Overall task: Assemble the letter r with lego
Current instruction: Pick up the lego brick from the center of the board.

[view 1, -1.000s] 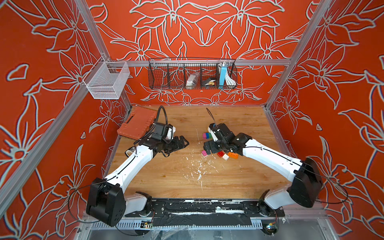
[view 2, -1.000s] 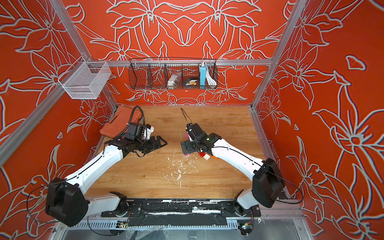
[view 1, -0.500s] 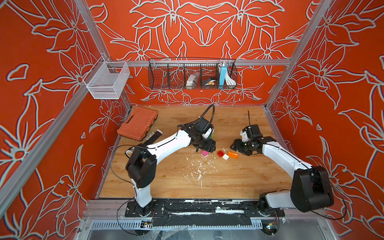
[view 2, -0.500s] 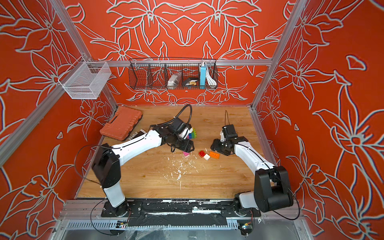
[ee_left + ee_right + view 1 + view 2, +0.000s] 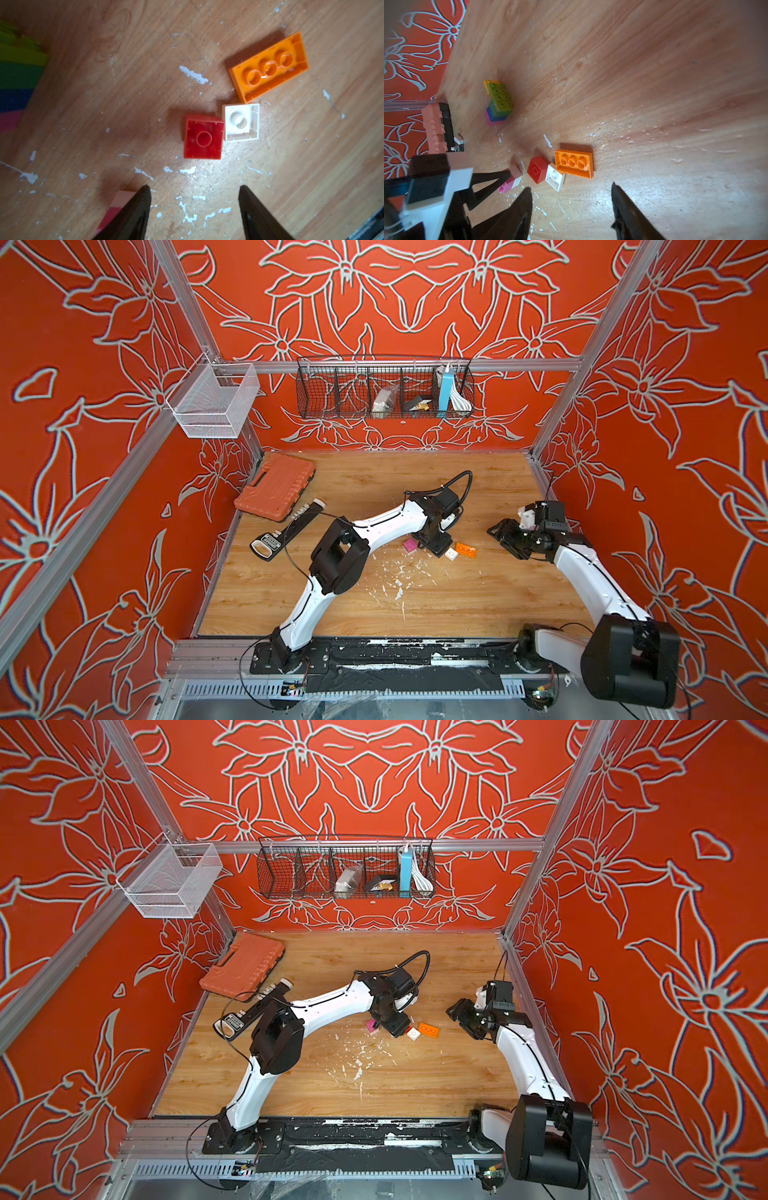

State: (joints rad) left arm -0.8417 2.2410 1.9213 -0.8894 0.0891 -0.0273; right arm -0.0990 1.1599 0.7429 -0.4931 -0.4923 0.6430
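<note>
Loose lego lies mid-table: an orange brick (image 5: 466, 549) and a white brick (image 5: 451, 554), both studs down, and a pink brick (image 5: 410, 545). My left gripper (image 5: 434, 545) points down among them and hides the red brick in both top views. In the left wrist view the left gripper (image 5: 193, 188) is open and empty, short of the red brick (image 5: 203, 137), the white brick (image 5: 241, 122) and the orange brick (image 5: 269, 66); the pink brick (image 5: 122, 199) lies just outside one finger. A stacked lime, green, blue and pink column (image 5: 498, 101) lies further off. My right gripper (image 5: 505, 539) is open and empty, to the right of the bricks.
A ribbed orange case (image 5: 274, 487) lies at the back left with a black tool (image 5: 282, 531) beside it. White flecks (image 5: 395, 576) litter the wood in front of the bricks. A black wire basket (image 5: 384, 389) and a white mesh basket (image 5: 212, 402) hang on the walls.
My left arm has swung from the left side across to the loose bricks. My right arm has pulled back from them to the right. Both grippers have narrowed.
</note>
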